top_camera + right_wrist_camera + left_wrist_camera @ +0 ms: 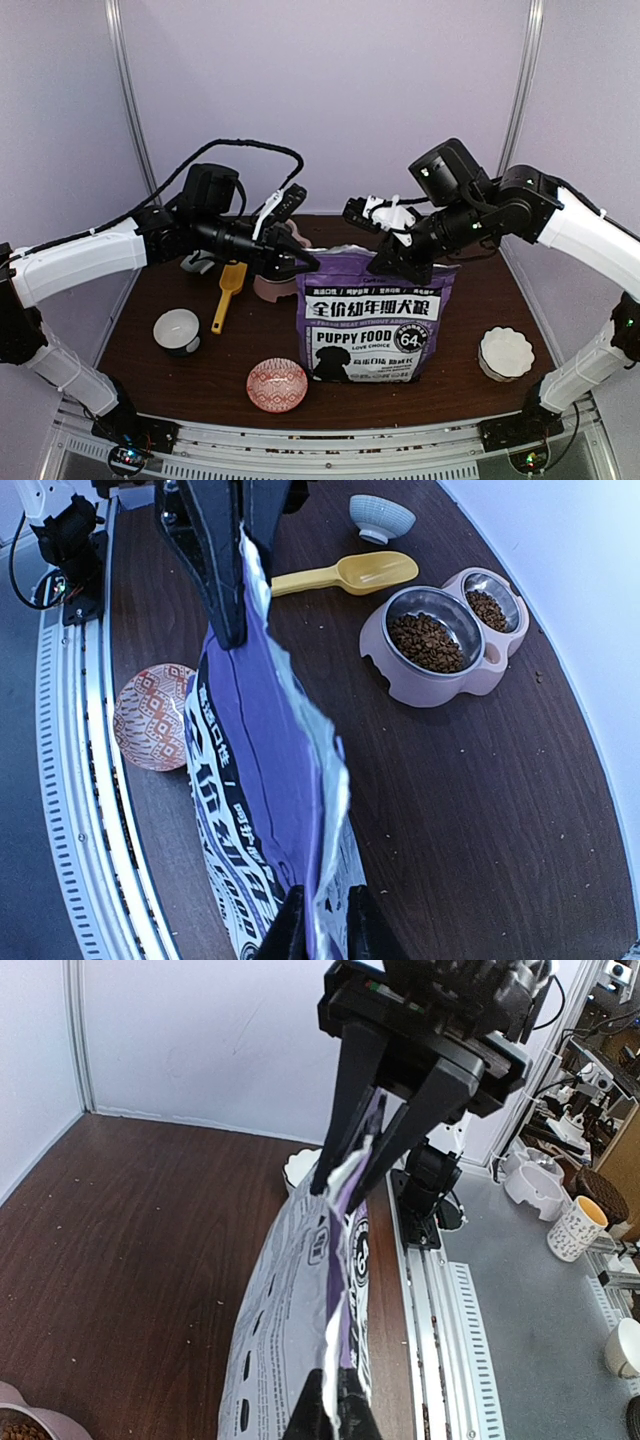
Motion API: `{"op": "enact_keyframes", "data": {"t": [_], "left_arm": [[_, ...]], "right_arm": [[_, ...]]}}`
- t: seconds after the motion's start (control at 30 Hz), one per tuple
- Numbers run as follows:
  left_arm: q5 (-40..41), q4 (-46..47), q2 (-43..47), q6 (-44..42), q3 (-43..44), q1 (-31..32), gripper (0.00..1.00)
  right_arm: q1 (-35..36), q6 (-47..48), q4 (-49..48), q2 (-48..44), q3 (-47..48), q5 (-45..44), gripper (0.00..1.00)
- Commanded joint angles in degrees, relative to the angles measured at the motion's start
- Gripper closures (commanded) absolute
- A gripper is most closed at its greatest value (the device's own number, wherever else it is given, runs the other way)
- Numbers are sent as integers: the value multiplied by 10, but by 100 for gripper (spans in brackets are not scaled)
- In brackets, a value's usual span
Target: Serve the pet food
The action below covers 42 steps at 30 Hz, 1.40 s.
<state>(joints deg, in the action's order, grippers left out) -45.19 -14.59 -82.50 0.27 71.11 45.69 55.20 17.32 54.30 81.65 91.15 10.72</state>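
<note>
Both arms matched on my feed. The left arm [80, 262] and right arm [590, 235] had smooth white shells on the long segments, with chunky black joints between them. A black braided cable [250, 148] looped over the left one. The right wrist carried a small white bracket [395, 215]. Through the left wrist cam, the right gripper [345, 1182] was a boxy black block with two long, flat, matte black fingers [348, 1090] tapering off it. The bases [135, 432] were black too.
</note>
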Motion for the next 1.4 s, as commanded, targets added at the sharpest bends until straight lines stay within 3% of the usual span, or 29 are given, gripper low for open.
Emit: {"op": "enact_keyframes", "data": {"t": [0.0, 0.2, 0.3, 0.4, 0.73, 0.93, 1.03, 1.13, 1.27, 1.37], "left_arm": [[-12, 11, 13, -6, -2, -6, 100], [-12, 11, 13, -6, -2, -6, 100], [-12, 11, 13, -6, -2, -6, 100], [-12, 11, 13, -5, -2, -7, 100], [-11, 11, 15, -5, -4, -8, 100], [-11, 12, 16, -5, -4, -8, 100], [-11, 12, 16, -5, -4, -9, 100], [-11, 13, 15, -5, -4, -9, 100], [-12, 13, 13, -5, -3, -9, 100], [-12, 13, 12, -4, -3, -9, 100]], "right_arm": [[-8, -11, 27, -27, -18, -64, 83], [-9, -16, 30, -38, -31, -75, 75], [-9, -16, 31, -37, -32, -73, 82], [-9, -15, 30, -36, -32, -70, 99], [-9, -21, 26, -55, -48, -102, 100], [-11, -32, 28, -71, -67, -124, 77], [-13, -37, 30, -78, -76, -130, 75], [-15, -40, 30, -82, -84, -131, 80], [-16, -42, 29, -83, -88, -128, 100], [-17, -42, 27, -83, -89, -127, 100]]}}
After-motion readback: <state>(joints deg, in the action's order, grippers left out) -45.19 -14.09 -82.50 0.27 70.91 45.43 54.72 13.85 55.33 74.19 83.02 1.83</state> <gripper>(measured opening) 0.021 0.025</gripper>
